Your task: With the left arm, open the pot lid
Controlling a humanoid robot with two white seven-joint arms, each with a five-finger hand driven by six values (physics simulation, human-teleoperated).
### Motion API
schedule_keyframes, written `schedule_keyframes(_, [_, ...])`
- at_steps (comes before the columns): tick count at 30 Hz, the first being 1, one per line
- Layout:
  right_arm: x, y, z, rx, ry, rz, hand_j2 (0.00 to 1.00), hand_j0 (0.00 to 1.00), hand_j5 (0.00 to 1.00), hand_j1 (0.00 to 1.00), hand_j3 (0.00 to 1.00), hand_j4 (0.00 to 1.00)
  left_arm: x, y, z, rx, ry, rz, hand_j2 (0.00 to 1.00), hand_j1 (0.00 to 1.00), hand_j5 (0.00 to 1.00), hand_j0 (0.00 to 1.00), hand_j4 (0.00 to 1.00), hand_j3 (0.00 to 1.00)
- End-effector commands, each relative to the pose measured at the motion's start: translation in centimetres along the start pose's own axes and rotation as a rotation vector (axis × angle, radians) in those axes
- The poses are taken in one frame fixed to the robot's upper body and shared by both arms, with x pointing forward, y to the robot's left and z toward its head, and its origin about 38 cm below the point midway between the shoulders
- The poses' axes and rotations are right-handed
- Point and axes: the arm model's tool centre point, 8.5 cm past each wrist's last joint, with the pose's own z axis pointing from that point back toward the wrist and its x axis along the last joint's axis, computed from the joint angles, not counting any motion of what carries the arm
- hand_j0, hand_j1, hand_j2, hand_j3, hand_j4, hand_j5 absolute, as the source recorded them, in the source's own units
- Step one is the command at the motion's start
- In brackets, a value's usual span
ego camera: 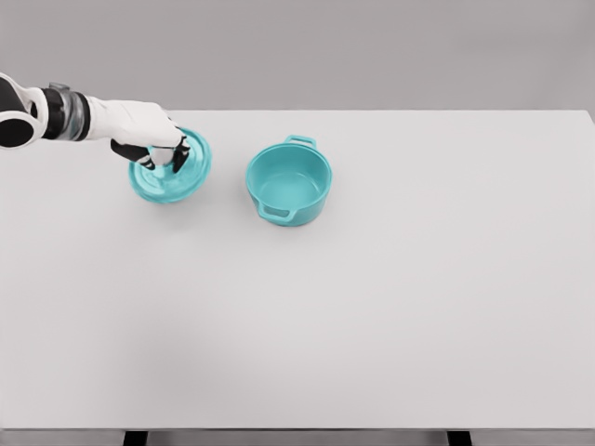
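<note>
Your white left hand [160, 139], upper left of the frame, is clamped on the knob of the round teal lid [172, 170], held just left of the open teal two-handled pot [289, 182] so the pot's mouth stays clear.

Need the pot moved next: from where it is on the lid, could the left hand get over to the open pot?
Probably yes. The left hand grips the lid, and the pot stands just right of it, bare table between; the hand would have to release the lid first.
</note>
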Motion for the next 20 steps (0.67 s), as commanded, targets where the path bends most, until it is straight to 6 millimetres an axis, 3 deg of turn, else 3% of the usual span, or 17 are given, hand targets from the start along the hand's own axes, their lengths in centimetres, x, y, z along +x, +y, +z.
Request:
schedule_keyframes(1, [0.0,0.0,0.0,0.0,0.0,0.0,1.0,1.0,1.0,1.0,1.0,1.0,-0.5,-0.4,0.7,-0.002,0.015,0.01,0.68,0.68,0.68,0.68,0.68,0.68])
schedule_keyframes(2, [0.0,0.0,0.0,0.0,0.0,0.0,1.0,1.0,1.0,1.0,1.0,1.0,-0.5,-0.4,0.7,-0.002,0.015,0.01,0.89,0.89,0.89,0.89,0.89,0.89])
schedule_keyframes(3, [0.0,0.0,0.0,0.0,0.0,0.0,1.0,1.0,1.0,1.0,1.0,1.0,-0.5,-0.3,0.7,0.0,0.015,0.011,1.0,1.0,1.0,1.0,1.0,1.0])
schedule_keyframes(9, [0.0,0.0,0.0,0.0,0.0,0.0,1.0,1.0,1.0,1.0,1.0,1.0,-0.8,-0.6,0.9,0.011,0.011,0.041,1.0,1.0,1.0,1.0,1.0,1.0])
schedule_keyframes(10, [0.0,0.0,0.0,0.0,0.0,0.0,1.0,1.0,1.0,1.0,1.0,1.0,-1.1,-1.6,1.5,0.009,0.016,0.071,1.0,1.0,1.0,1.0,1.0,1.0])
schedule_keyframes(12, [0.0,0.0,0.0,0.0,0.0,0.0,1.0,1.0,1.0,1.0,1.0,1.0,-4.1,-4.2,4.9,0.028,0.085,0.197,1.0,1.0,1.0,1.0,1.0,1.0])
schedule_keyframes(13, [0.0,0.0,0.0,0.0,0.0,0.0,1.0,1.0,1.0,1.0,1.0,1.0,-5.8,-7.0,7.0,0.042,0.135,0.299,1.0,1.0,1.0,1.0,1.0,1.0])
schedule_keyframes(15, [0.0,0.0,0.0,0.0,0.0,0.0,1.0,1.0,1.0,1.0,1.0,1.0,-7.8,-9.4,9.2,0.048,0.213,0.383,1.0,1.0,1.0,1.0,1.0,1.0])
schedule_keyframes(20, [0.0,0.0,0.0,0.0,0.0,0.0,1.0,1.0,1.0,1.0,1.0,1.0,-7.8,-9.9,9.1,0.039,0.216,0.392,1.0,1.0,1.0,1.0,1.0,1.0])
